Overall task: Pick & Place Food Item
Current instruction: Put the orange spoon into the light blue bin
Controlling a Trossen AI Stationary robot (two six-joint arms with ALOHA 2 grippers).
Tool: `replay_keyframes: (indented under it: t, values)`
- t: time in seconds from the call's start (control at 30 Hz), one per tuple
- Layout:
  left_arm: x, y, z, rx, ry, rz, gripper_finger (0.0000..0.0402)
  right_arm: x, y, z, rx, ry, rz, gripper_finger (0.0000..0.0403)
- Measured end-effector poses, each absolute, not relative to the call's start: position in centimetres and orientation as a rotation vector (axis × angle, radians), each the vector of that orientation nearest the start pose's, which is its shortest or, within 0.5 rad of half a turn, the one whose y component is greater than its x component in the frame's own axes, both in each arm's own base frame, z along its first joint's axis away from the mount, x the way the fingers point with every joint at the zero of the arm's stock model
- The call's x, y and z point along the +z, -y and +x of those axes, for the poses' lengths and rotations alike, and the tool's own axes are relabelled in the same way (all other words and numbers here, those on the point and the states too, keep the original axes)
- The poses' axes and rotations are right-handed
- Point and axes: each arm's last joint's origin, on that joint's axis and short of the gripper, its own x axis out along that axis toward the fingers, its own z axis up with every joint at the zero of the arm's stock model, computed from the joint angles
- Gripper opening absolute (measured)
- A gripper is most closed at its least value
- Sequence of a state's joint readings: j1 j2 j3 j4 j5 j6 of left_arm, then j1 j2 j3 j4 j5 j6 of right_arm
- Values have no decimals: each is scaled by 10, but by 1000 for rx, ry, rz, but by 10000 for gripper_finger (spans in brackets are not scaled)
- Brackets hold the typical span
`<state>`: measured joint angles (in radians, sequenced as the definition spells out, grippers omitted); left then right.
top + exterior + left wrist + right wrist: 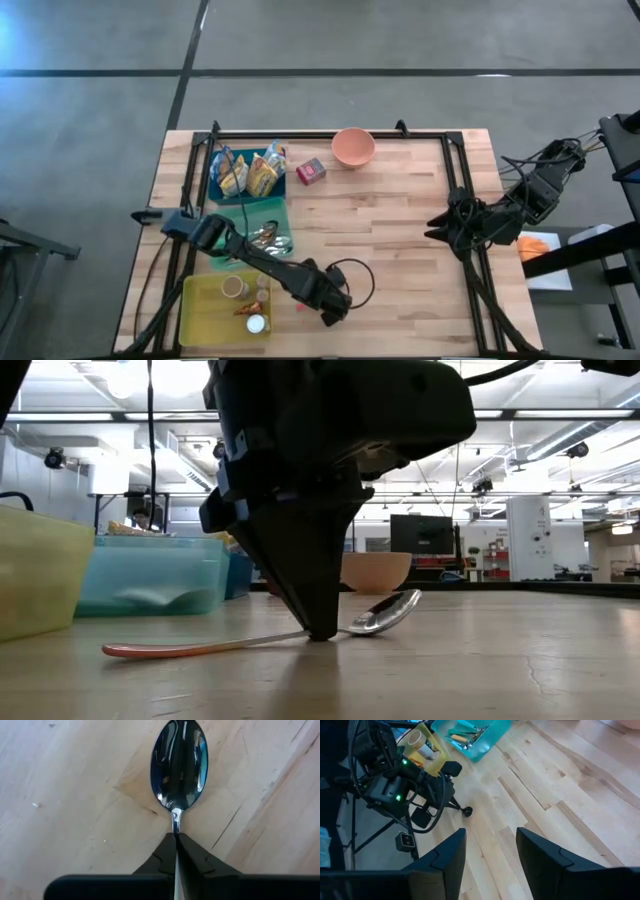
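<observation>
Left tool point(322, 632) pinching spoon point(178, 770) at its neck, near desk's point(400, 240) front edge, ready for lifting. Right tool point(490, 852) spread, waiting inside desk's right edge.

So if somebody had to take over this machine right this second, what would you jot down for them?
Left gripper: shut on the spoon, pinching its neck just behind the bowl. The spoon lies on the wooden table, near the front edge beside the yellow bin.
Right gripper: open, holding nothing, waiting at the table's right side.
Other things: teal tray with cutlery, blue bin with snack packets, pink bowl at the back.
Done: spoon gripped.
Left: lift it and set it wherever it belongs; the pictures do not show where.
</observation>
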<state>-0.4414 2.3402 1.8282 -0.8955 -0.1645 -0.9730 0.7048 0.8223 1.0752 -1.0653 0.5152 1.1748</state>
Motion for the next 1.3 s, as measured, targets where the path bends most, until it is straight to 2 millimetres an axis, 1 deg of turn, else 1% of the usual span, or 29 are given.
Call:
replay_keyframes:
  t: [0.17, 0.4, 0.47, 0.7, 0.83, 1.0, 1.17, 1.3]
  values:
    - [131, 190, 422, 402, -1330, -437, 4, 349, -71, 106, -222, -661, 661, 170]
    - [138, 190, 422, 380, -1333, -451, 2, 349, -71, 105, -220, -661, 655, 170]
    - [141, 191, 422, 368, -1335, -460, 1, 349, -71, 105, -220, -661, 654, 170]
    - [165, 191, 422, 349, -1306, -478, 0, 349, -71, 105, -220, -662, 653, 170]
    - [187, 189, 418, 342, -1277, -499, 0, 349, -71, 105, -218, -662, 647, 170]
    - [226, 182, 404, 357, -1241, -518, 0, 349, -71, 105, -214, -662, 636, 170]
    - [270, 167, 380, 409, -1211, -516, 0, 348, -71, 106, -215, -663, 636, 170]
    - [304, 150, 357, 454, -1195, -506, 0, 345, -71, 106, -221, -670, 629, 170]
